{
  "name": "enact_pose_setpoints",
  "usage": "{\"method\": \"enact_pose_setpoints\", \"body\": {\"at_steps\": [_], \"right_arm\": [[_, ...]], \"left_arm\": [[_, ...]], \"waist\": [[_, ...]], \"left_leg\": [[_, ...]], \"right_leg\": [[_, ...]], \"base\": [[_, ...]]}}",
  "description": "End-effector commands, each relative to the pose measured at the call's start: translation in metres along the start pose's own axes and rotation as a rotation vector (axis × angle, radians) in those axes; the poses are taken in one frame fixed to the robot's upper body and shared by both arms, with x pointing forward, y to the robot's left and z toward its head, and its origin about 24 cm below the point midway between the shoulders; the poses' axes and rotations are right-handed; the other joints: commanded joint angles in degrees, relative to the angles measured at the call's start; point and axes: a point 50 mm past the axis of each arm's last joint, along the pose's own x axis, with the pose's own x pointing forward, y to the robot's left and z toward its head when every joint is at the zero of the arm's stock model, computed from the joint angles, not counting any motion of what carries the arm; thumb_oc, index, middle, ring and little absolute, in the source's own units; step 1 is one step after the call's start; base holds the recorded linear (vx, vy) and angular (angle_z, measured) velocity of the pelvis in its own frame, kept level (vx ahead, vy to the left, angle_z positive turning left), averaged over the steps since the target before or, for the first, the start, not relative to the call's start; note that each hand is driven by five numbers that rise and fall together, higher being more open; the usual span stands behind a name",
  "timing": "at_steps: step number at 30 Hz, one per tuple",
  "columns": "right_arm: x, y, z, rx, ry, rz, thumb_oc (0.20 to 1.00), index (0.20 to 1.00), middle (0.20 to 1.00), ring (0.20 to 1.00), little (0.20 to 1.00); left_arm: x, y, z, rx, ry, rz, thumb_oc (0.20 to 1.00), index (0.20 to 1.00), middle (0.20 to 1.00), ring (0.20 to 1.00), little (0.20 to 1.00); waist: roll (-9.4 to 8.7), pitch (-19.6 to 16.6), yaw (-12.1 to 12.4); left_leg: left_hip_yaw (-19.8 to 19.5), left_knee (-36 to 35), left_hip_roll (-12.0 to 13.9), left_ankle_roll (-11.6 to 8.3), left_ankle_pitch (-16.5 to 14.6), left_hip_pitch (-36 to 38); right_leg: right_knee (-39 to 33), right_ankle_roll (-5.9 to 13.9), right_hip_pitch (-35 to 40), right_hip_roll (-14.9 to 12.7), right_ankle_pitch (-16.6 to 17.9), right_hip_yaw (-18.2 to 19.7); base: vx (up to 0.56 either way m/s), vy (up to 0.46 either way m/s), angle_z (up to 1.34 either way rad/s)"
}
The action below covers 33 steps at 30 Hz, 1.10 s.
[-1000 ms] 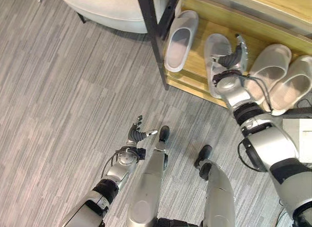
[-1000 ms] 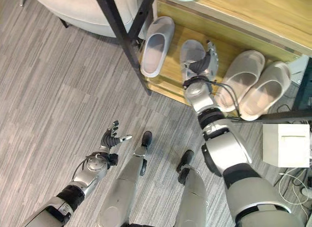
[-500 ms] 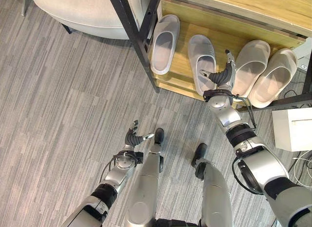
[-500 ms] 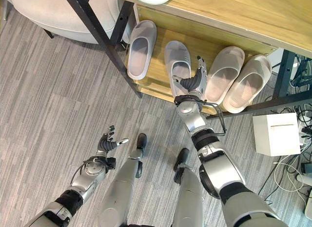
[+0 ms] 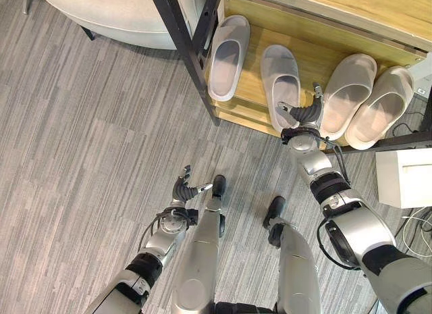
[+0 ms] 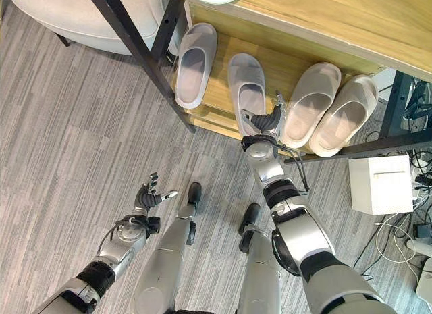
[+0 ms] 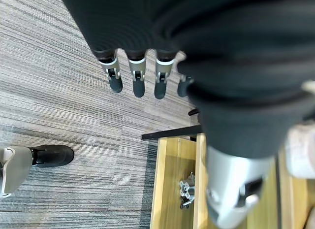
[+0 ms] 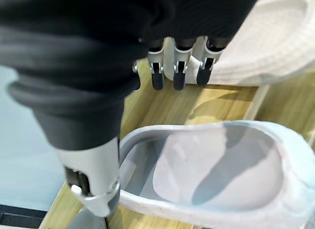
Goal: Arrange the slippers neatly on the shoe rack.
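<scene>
On the wooden shoe rack (image 5: 253, 98), my open right hand (image 5: 304, 116) hovers beside the grey slipper (image 5: 281, 81); I'd nudge its heel gently inward, parallel with its neighbours

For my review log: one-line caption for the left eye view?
Four slippers lie on the wooden shoe rack; open right hand beside one, left hand over the floor.

The two slippers (image 5: 228, 57) at upper middle are light grey, and the two slippers (image 5: 370, 98) at upper right are cream. The shoe rack (image 5: 317, 54) is yellow-brown wood with black legs, and the floor (image 5: 81, 138) has grey stripes.
</scene>
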Motion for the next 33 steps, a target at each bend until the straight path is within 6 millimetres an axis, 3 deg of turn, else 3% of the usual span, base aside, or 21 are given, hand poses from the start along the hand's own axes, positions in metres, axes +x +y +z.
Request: {"method": "enact_pose_setpoints", "body": {"at_steps": [1, 5, 6, 10, 11, 13, 14, 16, 18, 22, 26, 33], "right_arm": [[0.01, -0.006, 0.023, 0.155, -0.048, -0.018, 1.0, 1.0, 1.0, 1.0, 1.0], [0.007, 0.004, 0.022, 0.24, 0.007, 0.03, 1.0, 1.0, 1.0, 1.0, 1.0], [0.006, 0.014, 0.022, 0.446, 0.115, 0.064, 1.0, 1.0, 1.0, 1.0, 1.0], [0.009, 0.021, 0.03, 0.568, 0.18, 0.098, 1.0, 1.0, 1.0, 1.0, 1.0], [0.013, 0.021, 0.041, 0.606, 0.166, 0.105, 1.0, 1.0, 1.0, 1.0, 1.0], [0.018, 0.017, 0.046, 0.625, 0.169, 0.092, 1.0, 1.0, 1.0, 1.0, 1.0], [0.026, 0.014, 0.063, 0.647, 0.142, 0.087, 1.0, 1.0, 1.0, 1.0, 1.0], [0.029, 0.011, 0.069, 0.648, 0.131, 0.083, 1.0, 1.0, 1.0, 1.0, 1.0], [0.048, -0.014, 0.083, 0.624, 0.113, 0.023, 1.0, 1.0, 1.0, 1.0, 1.0], [0.055, -0.026, 0.082, 0.581, 0.118, -0.006, 1.0, 1.0, 1.0, 1.0, 1.0], [0.06, -0.038, 0.066, 0.495, 0.151, -0.019, 1.0, 1.0, 1.0, 1.0, 1.0], [0.052, -0.022, 0.053, 0.495, 0.199, 0.044, 1.0, 1.0, 1.0, 1.0, 1.0]], "left_arm": [[0.003, -0.003, 0.011, -0.004, -0.051, 0.015, 1.0, 1.0, 1.0, 1.0, 1.0], [0.004, -0.006, 0.014, 0.002, -0.056, 0.002, 1.0, 1.0, 1.0, 1.0, 1.0], [0.006, -0.007, 0.014, 0.007, -0.048, -0.002, 1.0, 1.0, 1.0, 1.0, 1.0], [0.007, -0.006, 0.013, 0.004, -0.035, -0.009, 1.0, 1.0, 1.0, 1.0, 1.0], [0.007, -0.006, 0.013, -0.002, -0.033, -0.015, 1.0, 1.0, 1.0, 1.0, 1.0], [0.007, -0.007, 0.014, -0.003, -0.034, -0.022, 1.0, 1.0, 1.0, 1.0, 1.0], [0.007, -0.01, 0.013, -0.002, -0.032, -0.04, 1.0, 1.0, 1.0, 1.0, 1.0], [0.007, -0.011, 0.013, -0.002, -0.031, -0.043, 1.0, 1.0, 1.0, 1.0, 1.0], [0.007, -0.018, 0.013, -0.004, -0.028, -0.078, 1.0, 1.0, 1.0, 1.0, 1.0], [0.007, -0.02, 0.015, 0.004, -0.035, -0.092, 1.0, 1.0, 1.0, 1.0, 1.0], [0.009, -0.021, 0.018, 0.018, -0.049, -0.105, 1.0, 1.0, 1.0, 1.0, 1.0], [0.009, -0.027, 0.024, 0.022, -0.075, -0.139, 1.0, 1.0, 1.0, 1.0, 1.0]], "waist": [[-0.34, 0.43, 1.21], [-0.43, 0.43, 1.47], [-0.33, 0.43, 1.99], [-0.22, 0.43, 2.93], [-0.19, 0.43, 3.33], [-0.06, 0.43, 3.61], [0.06, 0.43, 4.03], [0.09, 0.43, 4.17], [0.52, 0.43, 4.76], [0.74, 0.43, 4.95], [1.14, 0.43, 5.41], [2.47, 0.43, 6.7]], "left_leg": [[0.92, 2.58, -0.84, 0.71, -6.82, 1.84], [1.15, 2.64, -0.85, 0.8, -6.85, 1.5], [1.08, 2.71, -0.79, 0.73, -6.99, 1.35], [1.01, 2.66, -0.8, 0.54, -7.01, 1.3], [0.91, 2.52, -0.83, 0.46, -6.9, 1.19], [0.81, 2.61, -0.86, 0.46, -6.91, 1.09], [0.74, 2.59, -0.88, 0.45, -6.85, 0.98], [0.72, 2.59, -0.9, 0.44, -6.84, 0.92], [0.54, 2.15, -1.01, 0.4, -6.64, 0.9], [0.39, 2.13, -1.11, 0.39, -6.55, 0.82], [0.2, 2.23, -1.2, 0.44, -6.4, 0.45], [-0.64, 1.92, -1.61, 0.37, -5.98, -0.57]], "right_leg": [[-1.95, 4.07, 4.47, -0.41, 0.72, 0.16], [-2.05, 4.09, 4.28, -0.41, 0.88, 0.11], [-1.91, 4.07, 4.19, -0.39, 0.73, 0.02], [-1.84, 4.02, 4.08, -0.31, 0.69, -0.07], [-2.05, 3.97, 4.07, -0.23, 0.67, -0.23], [-1.92, 3.94, 3.96, -0.19, 0.65, -0.32], [-1.87, 3.96, 3.86, -0.14, 0.64, -0.4], [-1.84, 3.95, 3.76, -0.16, 0.65, -0.37], [-1.84, 3.96, 3.62, -0.19, 0.47, -0.52], [-1.75, 3.99, 3.49, -0.21, 0.44, -0.55], [-1.51, 4.0, 3.02, -0.19, 0.36, -0.5], [-1.67, 4.1, 2.6, -0.38, 0.27, -1.56]], "base": [[0.03, 0.007, -0.01], [0.03, 0.003, -0.03], [0.03, -0.01, 0.0], [0.01, -0.003, 0.0], [0.0, 0.0, 0.0], [0.0, -0.008, 0.02], [0.0, -0.01, 0.03], [-0.01, 0.0, 0.07], [-0.02, 0.0, 0.05], [0.0, -0.001, 0.02], [0.0, 0.0, 0.0], [0.0, -0.017, 0.03]]}}
